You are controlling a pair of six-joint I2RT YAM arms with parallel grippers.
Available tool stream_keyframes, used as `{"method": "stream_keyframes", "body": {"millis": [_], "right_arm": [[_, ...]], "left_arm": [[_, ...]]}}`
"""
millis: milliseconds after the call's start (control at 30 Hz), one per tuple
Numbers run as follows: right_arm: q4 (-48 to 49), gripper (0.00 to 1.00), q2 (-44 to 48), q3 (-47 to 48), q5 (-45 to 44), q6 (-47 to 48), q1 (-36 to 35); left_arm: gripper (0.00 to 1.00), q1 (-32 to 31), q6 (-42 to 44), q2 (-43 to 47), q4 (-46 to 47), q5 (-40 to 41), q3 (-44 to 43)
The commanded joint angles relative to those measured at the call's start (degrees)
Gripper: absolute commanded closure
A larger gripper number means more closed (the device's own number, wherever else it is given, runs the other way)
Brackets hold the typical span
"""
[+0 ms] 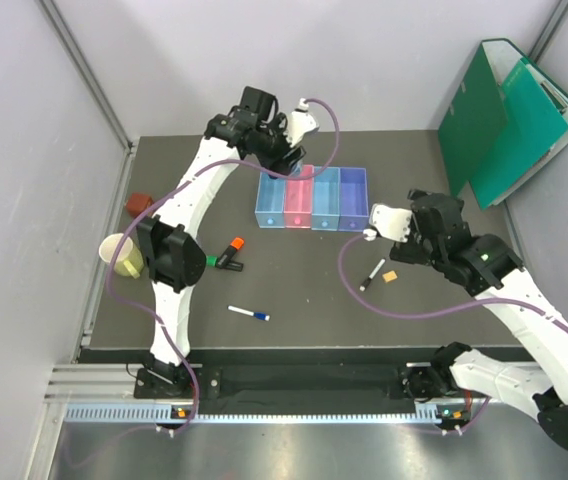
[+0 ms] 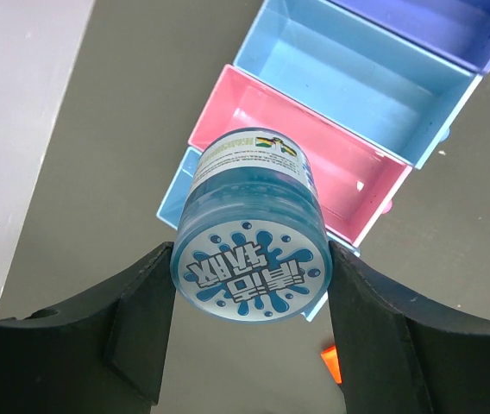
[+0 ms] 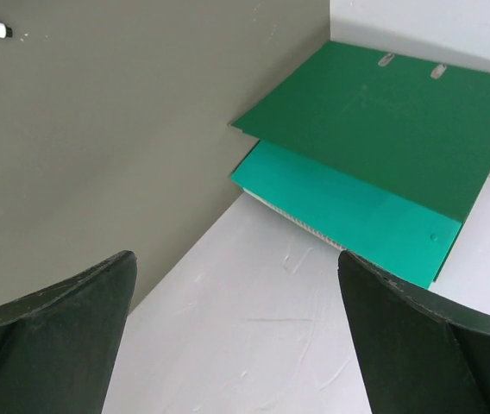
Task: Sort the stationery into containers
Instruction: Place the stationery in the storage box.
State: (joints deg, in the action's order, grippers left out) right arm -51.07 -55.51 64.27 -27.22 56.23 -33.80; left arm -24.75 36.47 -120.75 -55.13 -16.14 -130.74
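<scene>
**A:** Reading outward from the arm bases, what do we label first?

**B:** On the table [image 1: 304,295], the white pen with blue cap [image 1: 249,314] lies at 7 o'clock of centre. The highlighters [image 1: 226,255] come next at 9 o'clock. At 4 o'clock is the black-and-white marker [image 1: 372,274], with the tan eraser [image 1: 390,276] just beside it. All lie loose, outside the containers.

**A:** And the right gripper [image 3: 236,319]?

**B:** Its jaws are spread fully wide with nothing between them, and it is aimed toward the green folders [image 3: 383,121] at 2 o'clock.

**A:** Farther out?

**B:** The containers [image 1: 311,198] sit at 12 o'clock. Above their 9 o'clock end hangs the left gripper [image 2: 249,297]. Its fingers [image 2: 141,302] are part-open and pressed on the curved sides of the blue round jar [image 2: 251,250].

**A:** How do we place it well?

**B:** In the wrist view the jar straddles the wall between the pink bin [image 2: 314,155] and the end light-blue bin [image 2: 174,197]. We judge that we should centre it over one compartment and lower it inside the walls. Only then do we release, lest it catch a rim and roll off.
</scene>
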Motion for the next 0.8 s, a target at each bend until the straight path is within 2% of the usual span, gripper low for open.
{"method": "stream_keyframes", "body": {"millis": [0,367,767], "right_arm": [[-0.35,0.0,2.24,2.09,0.77,-2.26,1.98],[2.2,0.0,4.7,-2.48,1.82,-3.05,3.65],[3.34,0.0,5.32,-3.62,2.52,-3.67,3.74]], "left_arm": [[1.0,-0.38,4.22,-0.63,2.05,-0.3,-2.5],[1.0,-0.12,7.74,-2.21,4.59,3.56,0.57],[1.0,4.45,10.46,-5.02,7.06,5.16,3.3]]}}
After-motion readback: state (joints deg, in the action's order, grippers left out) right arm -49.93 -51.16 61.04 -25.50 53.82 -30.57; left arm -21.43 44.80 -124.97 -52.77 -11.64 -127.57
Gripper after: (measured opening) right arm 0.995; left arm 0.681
